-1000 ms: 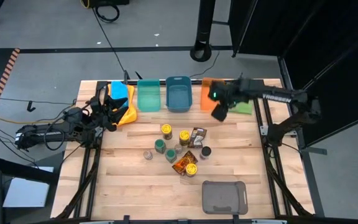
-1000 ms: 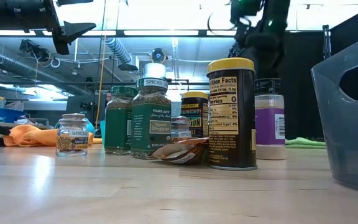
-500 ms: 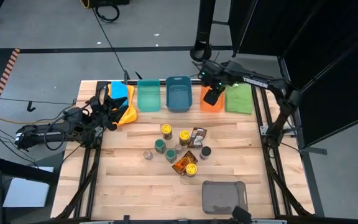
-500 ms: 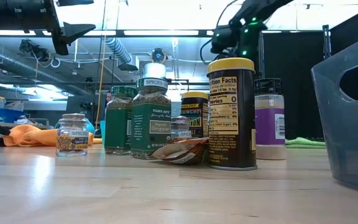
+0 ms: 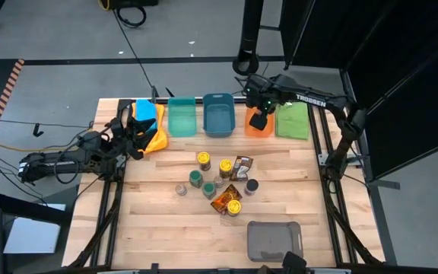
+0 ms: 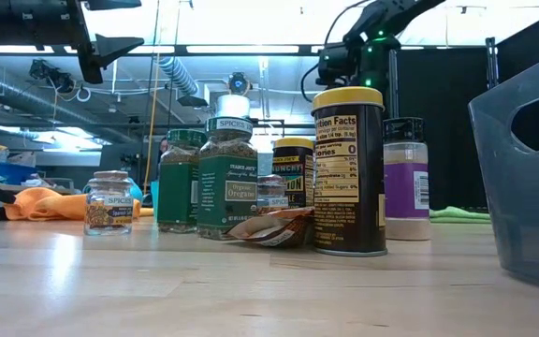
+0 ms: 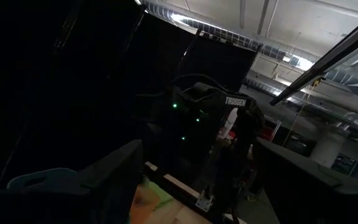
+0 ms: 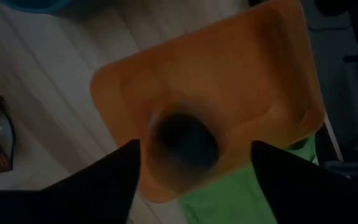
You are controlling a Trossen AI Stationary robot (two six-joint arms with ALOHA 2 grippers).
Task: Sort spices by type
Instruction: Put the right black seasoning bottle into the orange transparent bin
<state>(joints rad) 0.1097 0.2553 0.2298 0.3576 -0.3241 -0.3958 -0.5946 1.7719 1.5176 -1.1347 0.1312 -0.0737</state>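
The right gripper was held over the orange bin, fingers wide apart, nothing held. A dark-lidded jar was dropping in; lifting straight up seemed best.

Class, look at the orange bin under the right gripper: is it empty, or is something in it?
Not empty: the right wrist view shows one dark-lidded jar inside the orange bin, between the right gripper's open fingers.

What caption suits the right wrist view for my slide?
Right gripper open above the orange bin, a dark-lidded jar inside.
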